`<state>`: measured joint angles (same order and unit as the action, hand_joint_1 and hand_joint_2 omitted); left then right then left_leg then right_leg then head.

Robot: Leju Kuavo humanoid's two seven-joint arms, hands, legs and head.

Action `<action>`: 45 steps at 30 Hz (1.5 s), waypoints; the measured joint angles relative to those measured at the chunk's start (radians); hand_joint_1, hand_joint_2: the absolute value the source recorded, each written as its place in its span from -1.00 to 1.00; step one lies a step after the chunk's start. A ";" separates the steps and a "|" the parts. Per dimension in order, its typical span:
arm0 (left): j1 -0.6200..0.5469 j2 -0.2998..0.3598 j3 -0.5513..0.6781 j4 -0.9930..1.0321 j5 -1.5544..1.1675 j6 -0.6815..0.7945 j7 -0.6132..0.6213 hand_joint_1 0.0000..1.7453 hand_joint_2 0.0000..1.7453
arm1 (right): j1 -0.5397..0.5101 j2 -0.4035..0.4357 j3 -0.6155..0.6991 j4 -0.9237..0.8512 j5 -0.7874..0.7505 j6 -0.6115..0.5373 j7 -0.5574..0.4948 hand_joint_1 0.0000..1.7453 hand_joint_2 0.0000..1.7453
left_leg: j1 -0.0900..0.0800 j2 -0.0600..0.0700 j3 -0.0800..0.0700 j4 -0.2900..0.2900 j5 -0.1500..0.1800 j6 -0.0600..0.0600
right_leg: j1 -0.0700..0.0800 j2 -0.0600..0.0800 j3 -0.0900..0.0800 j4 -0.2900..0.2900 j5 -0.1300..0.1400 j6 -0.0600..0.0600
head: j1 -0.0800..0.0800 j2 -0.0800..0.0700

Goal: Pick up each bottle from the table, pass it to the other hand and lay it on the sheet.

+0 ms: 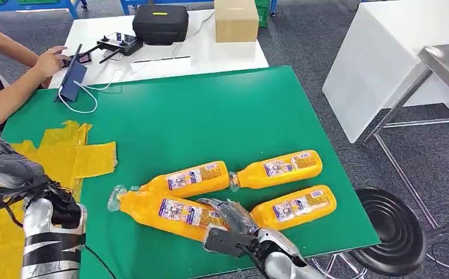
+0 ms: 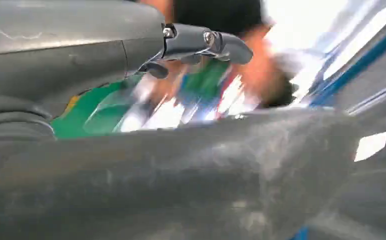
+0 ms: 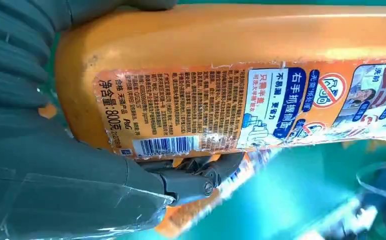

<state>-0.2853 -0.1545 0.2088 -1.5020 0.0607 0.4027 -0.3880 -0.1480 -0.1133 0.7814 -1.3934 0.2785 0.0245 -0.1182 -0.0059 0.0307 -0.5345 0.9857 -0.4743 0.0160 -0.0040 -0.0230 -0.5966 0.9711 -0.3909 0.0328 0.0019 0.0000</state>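
The right hand (image 1: 229,216) is above the near edge of the green table (image 1: 210,116), fingers wrapped around the base of the nearest bottle (image 1: 164,212); the hand hides that base in the head view. In the right wrist view the bottle (image 3: 231,45) sits against the palm, a dark finger (image 3: 201,177) curled under its label, so the grip is closed on it. The bottle is held up off the table, cap toward the left edge. 3 more bottles lie on the table: 1 (image 1: 295,206) just beside the hand toward the right edge, 1 (image 1: 190,179) near the held bottle on its far side, 1 (image 1: 277,168) beyond.

The left hand (image 1: 59,200) hangs by the near left corner over the yellow sheet (image 1: 74,154); the left wrist view is blurred, but the hand's fingers (image 2: 201,42) are open.

At the far left corner a person's hand (image 1: 50,58) touches a tablet (image 1: 71,78). Beyond stand a black case (image 1: 160,23) and a box (image 1: 236,20).
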 measured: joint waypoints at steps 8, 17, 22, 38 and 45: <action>0.094 0.070 -0.112 0.066 0.334 -0.574 0.185 -1.00 1.00 | 0.027 0.017 -0.124 -0.093 -0.045 0.024 -0.097 1.00 1.00 | 0.000 0.001 -0.001 0.000 0.000 0.000 | 0.000 0.001 -0.001 0.000 0.000 0.000 | 0.000 0.000; 0.175 0.105 -0.160 0.049 0.383 -0.667 0.207 -1.00 1.00 | 0.031 0.037 -0.187 -0.134 -0.050 0.038 -0.135 1.00 1.00 | 0.000 0.000 -0.001 0.000 0.000 0.000 | 0.000 0.001 -0.001 0.000 0.000 0.000 | 0.000 0.000; 0.214 0.121 -0.179 0.036 0.435 -0.738 0.224 -1.00 1.00 | 0.031 0.055 -0.206 -0.146 -0.061 0.040 -0.160 1.00 1.00 | 0.000 0.000 -0.001 0.000 0.000 0.000 | 0.000 0.001 -0.001 0.000 0.000 0.000 | 0.000 0.000; 0.260 0.121 -0.267 -0.007 0.432 -0.806 0.219 -1.00 1.00 | -0.037 0.109 -0.218 -0.112 -0.076 0.073 -0.150 1.00 1.00 | 0.000 0.000 -0.002 0.000 0.000 0.000 | 0.000 0.000 -0.001 0.000 0.000 0.000 | 0.000 0.000; 0.263 0.121 -0.279 -0.014 0.435 -0.811 0.219 -1.00 1.00 | -0.046 0.114 -0.217 -0.093 -0.076 0.074 -0.146 1.00 1.00 | 0.000 0.000 -0.002 0.000 0.000 0.000 | 0.000 0.000 -0.001 0.000 0.000 0.000 | 0.000 0.000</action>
<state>-0.0222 -0.0332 -0.0705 -1.5156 0.4959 -0.4081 -0.1694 -0.1937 0.0011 0.5642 -1.4863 0.2029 0.0984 -0.2640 -0.0056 0.0303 -0.5364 0.9856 -0.4744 0.0160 -0.0040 -0.0227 -0.5979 0.9714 -0.3910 0.0328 0.0015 0.0000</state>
